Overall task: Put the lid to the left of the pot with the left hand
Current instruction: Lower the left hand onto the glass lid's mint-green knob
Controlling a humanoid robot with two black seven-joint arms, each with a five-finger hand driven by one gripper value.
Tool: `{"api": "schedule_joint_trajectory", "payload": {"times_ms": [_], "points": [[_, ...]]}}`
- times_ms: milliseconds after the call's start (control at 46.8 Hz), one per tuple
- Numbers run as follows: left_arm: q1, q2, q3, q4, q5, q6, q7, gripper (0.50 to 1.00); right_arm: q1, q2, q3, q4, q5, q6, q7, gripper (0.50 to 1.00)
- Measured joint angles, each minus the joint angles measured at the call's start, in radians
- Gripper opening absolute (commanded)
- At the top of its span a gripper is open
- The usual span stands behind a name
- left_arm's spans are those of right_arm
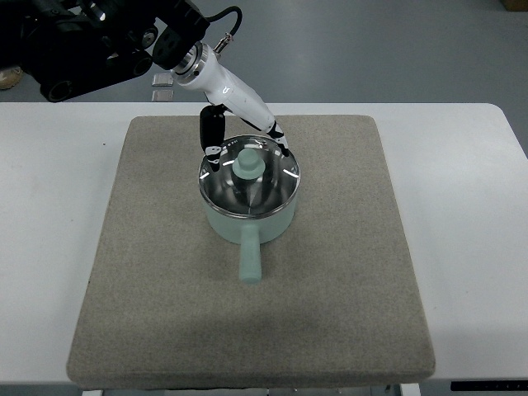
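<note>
Fingers (216,136) on the left hand (233,115) are spread open over the lid (247,169), one on either side of its knob, black tips pointing down, and honestly they look loose, not pinching anything from this angle. Its white forearm slants in from the upper left, coming down across the back edge of the mat (247,247) toward the pot (249,213). That glass lid with its pale green knob (247,164) sits on top of the mint saucepan, roughly mid-mat, with the pot handle (249,262) sticking toward the camera. Grey mat lies on the white worktop (49,206).
</note>
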Motion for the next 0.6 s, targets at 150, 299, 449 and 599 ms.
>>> {"api": "schedule_joint_trajectory", "payload": {"times_ms": [150,299,449,599], "points": [[0.006,0.0,0.0,0.007,0.007,0.0,0.0,0.973,0.0,0.0,0.0,0.0,0.0,0.0,0.0,0.924],[0.011,0.0,0.0,0.007,0.007,0.005,0.0,0.932,0.0,0.0,0.0,0.0,0.0,0.0,0.0,0.924],[0.012,-0.002,-0.002,0.007,0.006,0.015,0.0,0.902,0.0,0.0,0.0,0.0,0.0,0.0,0.0,0.924],[0.013,-0.011,-0.004,0.012,0.003,0.017,0.0,0.902,0.0,0.0,0.0,0.0,0.0,0.0,0.0,0.924]]}}
